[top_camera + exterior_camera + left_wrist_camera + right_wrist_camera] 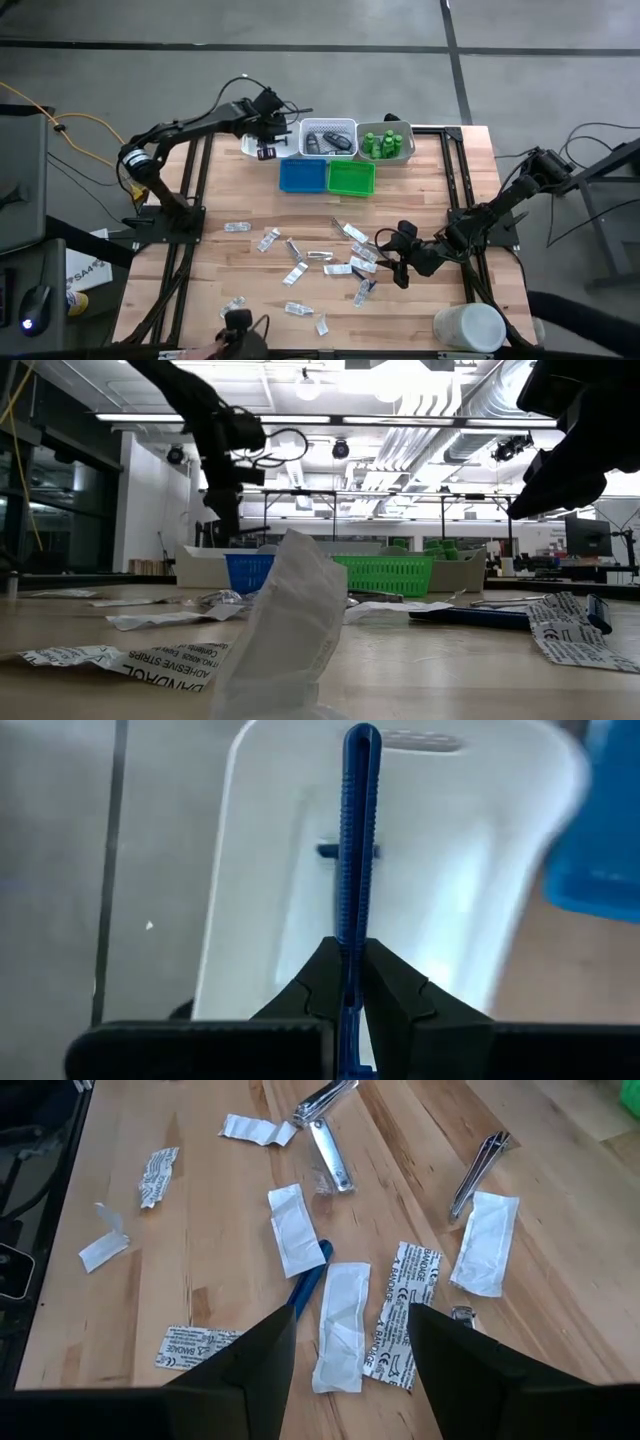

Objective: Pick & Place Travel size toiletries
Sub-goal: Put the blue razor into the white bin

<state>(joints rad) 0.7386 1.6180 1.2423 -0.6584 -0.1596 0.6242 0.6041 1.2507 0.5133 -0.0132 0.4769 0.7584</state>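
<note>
Many flat packets (340, 1325) lie scattered on the table's near half under the right gripper (350, 1342), jaws part open; they look light, limp and slippery, best pinched across an edge. Farther off, the left gripper (350, 980) clamps a stiff blue stick (358, 840) over a white tray (260, 870).

A packet (285, 630) is looming blurred in the low view, hiding the table behind it. The blue stick's (356, 870) lower end is disappearing between the left pincer's (352, 982) fingers.

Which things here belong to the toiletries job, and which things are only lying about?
Job:
- thin blue plastic stick held by left gripper
- white flat packets
- small green bottles
- open right gripper

Lying about:
- large white cylindrical container
- orange cable
</note>
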